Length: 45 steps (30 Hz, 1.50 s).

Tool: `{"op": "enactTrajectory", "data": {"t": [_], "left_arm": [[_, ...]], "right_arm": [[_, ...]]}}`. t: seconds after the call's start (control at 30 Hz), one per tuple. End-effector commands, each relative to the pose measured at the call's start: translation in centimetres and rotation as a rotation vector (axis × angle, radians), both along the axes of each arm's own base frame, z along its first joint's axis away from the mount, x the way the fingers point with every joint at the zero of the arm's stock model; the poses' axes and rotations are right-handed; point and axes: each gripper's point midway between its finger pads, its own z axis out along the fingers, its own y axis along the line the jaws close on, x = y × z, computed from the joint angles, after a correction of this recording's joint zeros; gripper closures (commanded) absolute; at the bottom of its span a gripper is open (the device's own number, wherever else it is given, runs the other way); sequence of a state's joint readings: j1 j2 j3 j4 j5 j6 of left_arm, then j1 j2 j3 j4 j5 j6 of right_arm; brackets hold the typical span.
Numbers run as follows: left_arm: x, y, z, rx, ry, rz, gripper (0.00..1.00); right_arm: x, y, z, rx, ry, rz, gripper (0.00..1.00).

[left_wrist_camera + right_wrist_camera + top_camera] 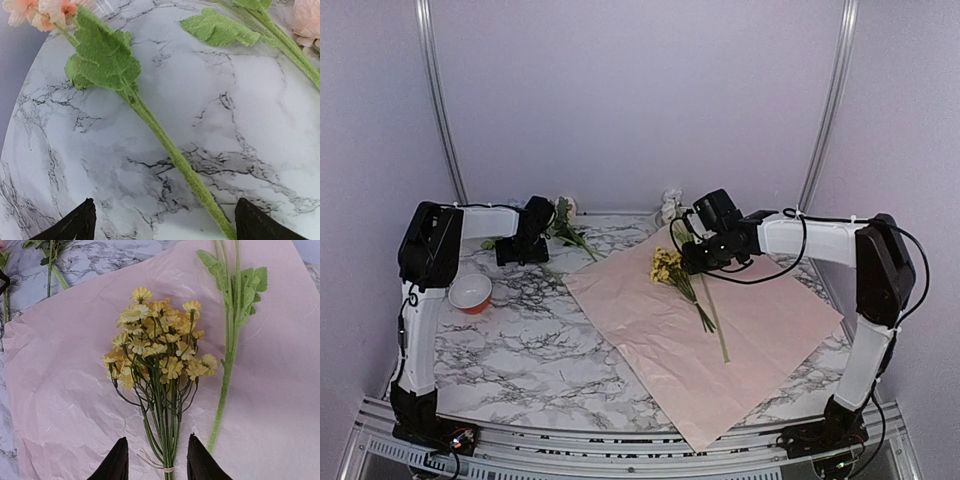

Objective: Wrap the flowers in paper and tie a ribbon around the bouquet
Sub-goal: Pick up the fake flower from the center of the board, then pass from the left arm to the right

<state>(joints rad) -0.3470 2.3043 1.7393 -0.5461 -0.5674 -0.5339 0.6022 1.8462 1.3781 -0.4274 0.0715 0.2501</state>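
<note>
Your right gripper (157,445), jaws narrow, hovers over the stems of the yellow flowers (160,350) lying on the paper (65,390), right of the counter's (520,340) middle. Your left gripper (164,210), jaws wide, hovers over 1 loose flower stem (165,140) near the far-left corner.

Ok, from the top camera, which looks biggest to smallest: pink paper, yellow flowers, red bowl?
Largest: pink paper, by far.
Then yellow flowers and red bowl: they look about alike, so no ranking.
</note>
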Motion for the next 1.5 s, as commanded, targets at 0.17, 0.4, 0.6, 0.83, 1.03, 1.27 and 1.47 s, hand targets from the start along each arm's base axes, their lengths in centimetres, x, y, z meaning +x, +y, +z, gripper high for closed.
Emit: {"op": "enactTrajectory", "data": {"t": [0.17, 0.4, 0.6, 0.83, 1.03, 1.27, 1.47], "left_arm": [[-7.2, -1.4, -4.8, -0.361, 0.183, -0.109, 0.24], [-8.7, -1.5, -5.7, -0.462, 0.225, -0.105, 0.62], [-9.1, -1.5, -4.6, -0.496, 0.181, -0.075, 1.00], [-8.7, 0.0, 2.4, -0.497, -0.092, 0.011, 1.00], [-9.1, -0.2, 11.7, -0.442, -0.390, 0.001, 1.00], [-10.7, -7.4, 22.0, -0.586, -0.733, -0.261, 1.00], [-15.3, -14.7, 30.5, -0.821, -0.992, -0.576, 1.00]], "right_arm": [[-0.3, -1.0, 1.2, -0.025, -0.042, -0.012, 0.61], [-0.5, -1.3, 1.6, -0.030, -0.054, -0.012, 0.61], [-0.9, -1.4, 2.2, -0.011, -0.065, -0.011, 0.61], [-1.4, -1.5, 3.4, 0.009, -0.081, -0.004, 0.61], [-2.1, 0.6, 6.5, 0.089, -0.144, 0.100, 0.61], [-7.9, 10.0, 13.7, 0.334, -0.327, 0.518, 0.56], [-14.0, 18.3, 18.8, 0.585, -0.373, 0.857, 0.37]]}}
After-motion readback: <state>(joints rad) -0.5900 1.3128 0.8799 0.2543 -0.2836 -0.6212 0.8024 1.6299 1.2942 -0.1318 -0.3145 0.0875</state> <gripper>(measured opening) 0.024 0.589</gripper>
